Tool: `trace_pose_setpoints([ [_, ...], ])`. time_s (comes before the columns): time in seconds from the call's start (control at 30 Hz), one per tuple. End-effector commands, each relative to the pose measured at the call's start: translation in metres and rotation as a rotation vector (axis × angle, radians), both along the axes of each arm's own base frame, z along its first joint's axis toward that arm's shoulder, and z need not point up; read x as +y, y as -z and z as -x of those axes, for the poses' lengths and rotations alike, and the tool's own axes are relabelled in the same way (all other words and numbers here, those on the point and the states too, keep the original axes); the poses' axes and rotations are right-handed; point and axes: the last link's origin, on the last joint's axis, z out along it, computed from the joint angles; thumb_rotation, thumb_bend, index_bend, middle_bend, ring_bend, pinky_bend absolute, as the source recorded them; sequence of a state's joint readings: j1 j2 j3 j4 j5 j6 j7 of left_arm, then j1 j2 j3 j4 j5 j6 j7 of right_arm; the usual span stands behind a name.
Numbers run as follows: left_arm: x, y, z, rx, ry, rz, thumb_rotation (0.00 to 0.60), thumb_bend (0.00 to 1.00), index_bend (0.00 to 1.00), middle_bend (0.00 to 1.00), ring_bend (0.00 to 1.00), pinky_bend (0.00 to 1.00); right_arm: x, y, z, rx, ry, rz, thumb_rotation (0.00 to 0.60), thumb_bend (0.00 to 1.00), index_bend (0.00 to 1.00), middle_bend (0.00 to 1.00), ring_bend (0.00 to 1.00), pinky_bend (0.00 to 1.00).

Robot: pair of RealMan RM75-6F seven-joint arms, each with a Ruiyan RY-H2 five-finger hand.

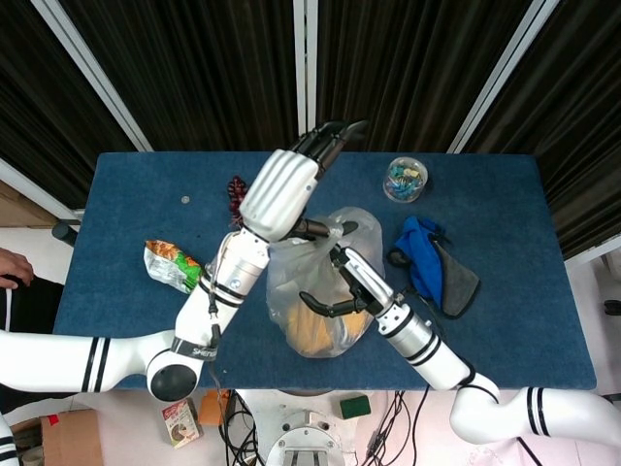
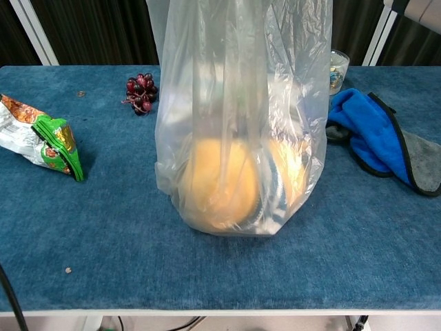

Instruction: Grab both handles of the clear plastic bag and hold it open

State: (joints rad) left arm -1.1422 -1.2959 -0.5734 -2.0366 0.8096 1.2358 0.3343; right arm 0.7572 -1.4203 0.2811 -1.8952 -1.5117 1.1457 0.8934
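While grapes lie behind, bag stands.

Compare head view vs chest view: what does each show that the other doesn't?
Head view only: the left hand and right hand at the top of the clear plastic bag. Chest view only: the bag's side profile, standing upright on the table, with round orange items at the bottom. Both: bag, snack packet, grapes, blue cloth, clear jar.
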Motion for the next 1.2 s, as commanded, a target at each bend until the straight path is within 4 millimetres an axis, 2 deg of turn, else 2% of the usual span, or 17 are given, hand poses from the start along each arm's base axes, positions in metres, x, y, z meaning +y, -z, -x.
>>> trace_pose_setpoints([
  [0.03, -0.002, 0.001, -0.001, 0.009, 0.007, 0.003, 0.573, 0.0, 0.07, 0.19, 0.1, 0.21, -0.001, -0.001, -0.004, 0.0, -0.004, 0.005, 0.6, 0.4, 0.09, 0.11, 0.0, 0.02],
  [0.37, -0.005, 0.006, -0.008, 0.041, 0.008, -0.006, 0.573, 0.0, 0.07, 0.19, 0.1, 0.21, -0.003, 0.005, -0.016, -0.004, -0.008, -0.028, 0.6, 0.4, 0.08, 0.1, 0.0, 0.02],
  [0.67, 0.002, -0.006, -0.012, 0.071, -0.022, -0.053, 0.573, 0.0, 0.07, 0.19, 0.1, 0.21, 0.001, 0.009, -0.018, 0.003, -0.021, -0.049, 0.6, 0.4, 0.08, 0.13, 0.0, 0.03],
  [0.83, 0.01, -0.013, -0.012, 0.113, -0.064, -0.061, 0.564, 0.0, 0.07, 0.19, 0.1, 0.21, 0.004, 0.007, -0.015, -0.007, -0.024, -0.076, 0.6, 0.4, 0.18, 0.23, 0.06, 0.1],
  [1.0, 0.019, -0.016, -0.006, 0.173, -0.112, -0.019, 0.558, 0.0, 0.08, 0.19, 0.1, 0.21, 0.009, 0.001, -0.015, -0.022, -0.043, -0.088, 0.6, 0.4, 0.38, 0.36, 0.21, 0.23],
  [1.2, 0.026, -0.022, 0.002, 0.252, -0.165, 0.091, 0.55, 0.0, 0.09, 0.18, 0.08, 0.19, 0.013, -0.005, -0.016, -0.047, -0.047, -0.112, 0.6, 0.4, 0.48, 0.43, 0.29, 0.33],
])
